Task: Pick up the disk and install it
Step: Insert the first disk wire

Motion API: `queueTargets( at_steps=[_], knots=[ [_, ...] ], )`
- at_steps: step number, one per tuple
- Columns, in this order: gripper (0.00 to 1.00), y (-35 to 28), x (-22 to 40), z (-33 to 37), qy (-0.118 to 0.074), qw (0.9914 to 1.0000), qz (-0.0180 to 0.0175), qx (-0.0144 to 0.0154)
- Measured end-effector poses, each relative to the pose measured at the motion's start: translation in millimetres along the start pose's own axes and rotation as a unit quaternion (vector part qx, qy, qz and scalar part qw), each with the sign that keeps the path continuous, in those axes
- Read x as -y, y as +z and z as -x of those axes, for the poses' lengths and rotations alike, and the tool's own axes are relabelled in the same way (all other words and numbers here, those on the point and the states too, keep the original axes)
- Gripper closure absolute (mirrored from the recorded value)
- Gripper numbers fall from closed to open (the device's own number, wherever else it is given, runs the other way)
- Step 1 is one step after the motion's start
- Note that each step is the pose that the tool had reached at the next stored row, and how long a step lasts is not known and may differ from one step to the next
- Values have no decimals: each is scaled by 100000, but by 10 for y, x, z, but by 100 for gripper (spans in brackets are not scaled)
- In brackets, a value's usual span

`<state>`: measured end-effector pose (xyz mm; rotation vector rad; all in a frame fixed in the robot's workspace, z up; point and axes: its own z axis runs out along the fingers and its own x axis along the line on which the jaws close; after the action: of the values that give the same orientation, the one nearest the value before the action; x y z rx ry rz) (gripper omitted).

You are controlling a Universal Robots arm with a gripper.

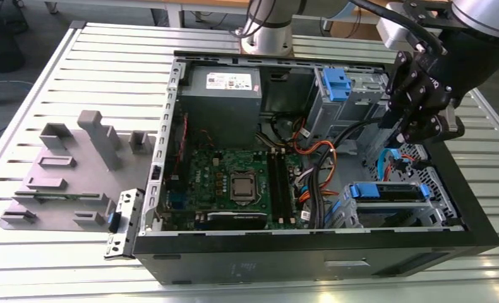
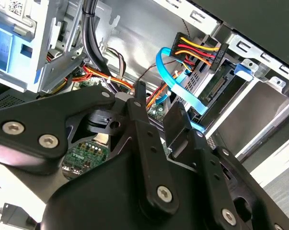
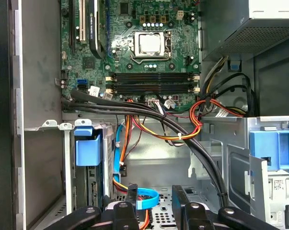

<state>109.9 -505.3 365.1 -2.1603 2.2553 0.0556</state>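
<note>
While the black two-finger gripper point(image 3: 154, 201) is hanging inside the open black computer case point(image 1: 317, 255), its fingers point(image 2: 139, 108) are standing apart with nothing between them in both wrist views: empty hand.

The disk point(image 1: 388, 192), a flat silver metal drive in a blue plastic carrier bracket, is sitting in the grey sheet-metal drive cage point(image 1: 439, 189) at the case corner on the exterior view's right. In the first wrist view its blue bracket point(image 3: 86, 148) is facing the green circuit board point(image 3: 149, 72).

Step, my read: the disk is looking seated, so this is either approach to the pick or just after the install. I can't tell which.

Any move near the disk is calling for a straight line along the cage walls and no snagging of the blue flat data cable point(image 3: 146, 199) right under the fingers.

The black cable bundle point(image 3: 182, 129) is crossing close by. The case rim and cage edges are crowding one side. The bare case floor point(image 3: 154, 163) beside the cage is giving the only free room.
</note>
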Motion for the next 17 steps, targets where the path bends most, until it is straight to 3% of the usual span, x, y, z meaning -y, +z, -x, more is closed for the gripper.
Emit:
queueTargets(
  at_steps=[7, 17],
  knots=[
    [58, -2, 0, -2, 0, 100000, -2, -9],
    [58, -4, 3, -75, 1, 100000, 0, -1]
  ],
)
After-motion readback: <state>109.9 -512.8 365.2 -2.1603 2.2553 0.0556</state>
